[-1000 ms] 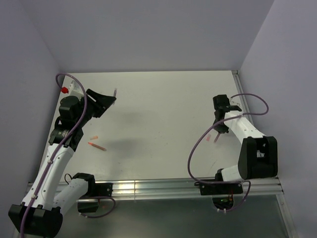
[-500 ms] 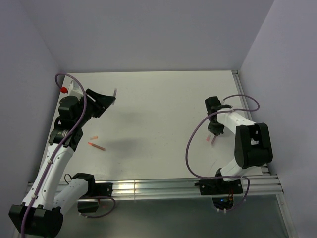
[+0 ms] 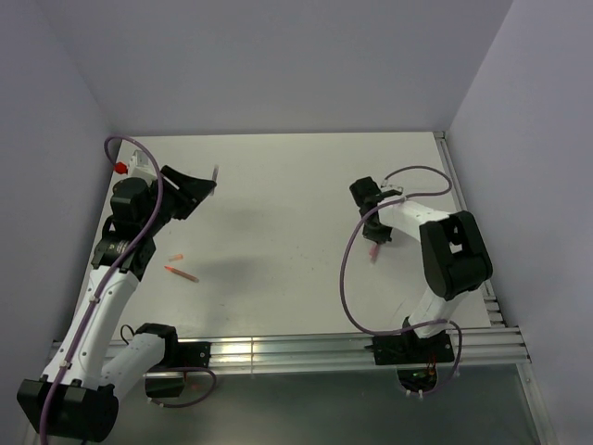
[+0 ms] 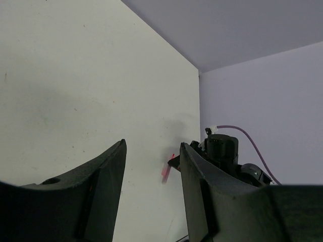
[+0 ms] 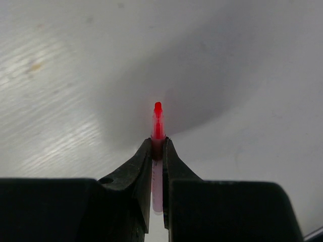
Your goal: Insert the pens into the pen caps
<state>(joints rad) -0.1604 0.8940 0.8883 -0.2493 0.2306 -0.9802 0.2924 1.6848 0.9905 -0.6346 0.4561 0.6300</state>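
My right gripper (image 3: pixel 375 238) is shut on a red pen (image 5: pixel 157 121) and holds it over the table right of centre. The red tip sticks out past the fingertips, and a pale pinkish length runs back between them. The pen also shows in the left wrist view (image 4: pixel 165 171). My left gripper (image 3: pixel 202 188) is raised at the far left with its jaws apart and nothing between them (image 4: pixel 151 146). A small pale grey stub (image 3: pixel 215 172) shows at its tip; I cannot tell what it is. A red-orange pen (image 3: pixel 182 273) and a pinkish cap (image 3: pixel 176 257) lie at the left. The dark grey pen is not in view.
The white table (image 3: pixel 287 278) is walled by lilac panels at the back and both sides. An aluminium rail (image 3: pixel 296 350) runs along the near edge. Purple cables (image 3: pixel 347 269) loop beside each arm.
My right gripper has swung left and towards the table's middle with the red pen in it. The left arm has not moved.
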